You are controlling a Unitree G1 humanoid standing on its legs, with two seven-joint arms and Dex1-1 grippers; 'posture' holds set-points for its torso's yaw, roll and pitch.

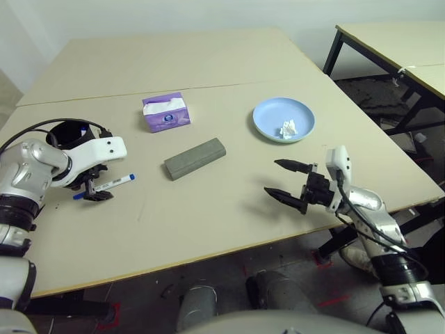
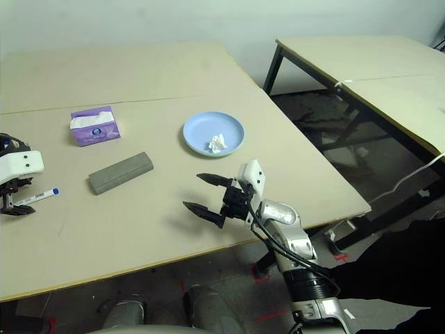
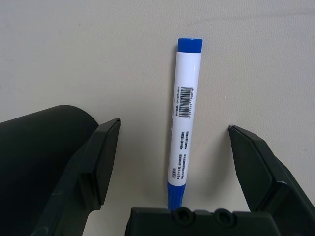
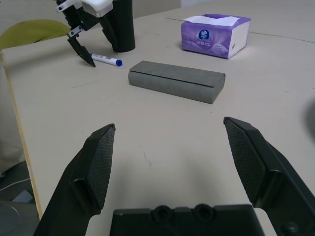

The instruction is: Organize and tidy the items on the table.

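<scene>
Left wrist view: the blue-capped marker (image 3: 183,115) is seen lying lengthwise between the left tool's (image 3: 175,160) released fingers, flat on the worktop (image 3: 74,54).

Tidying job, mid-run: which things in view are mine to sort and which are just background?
Job items:
blue-capped marker between the open left gripper fingers
black cup
grey-green glasses case
purple tissue box
light blue plate holding a crumpled tissue

Not part of it:
second table
right gripper, open, empty

barcode and small unreadable print on marker (image 3: 184,115) between left fingers, round blue logo on tissue box (image 4: 215,35), wording illegible
</scene>
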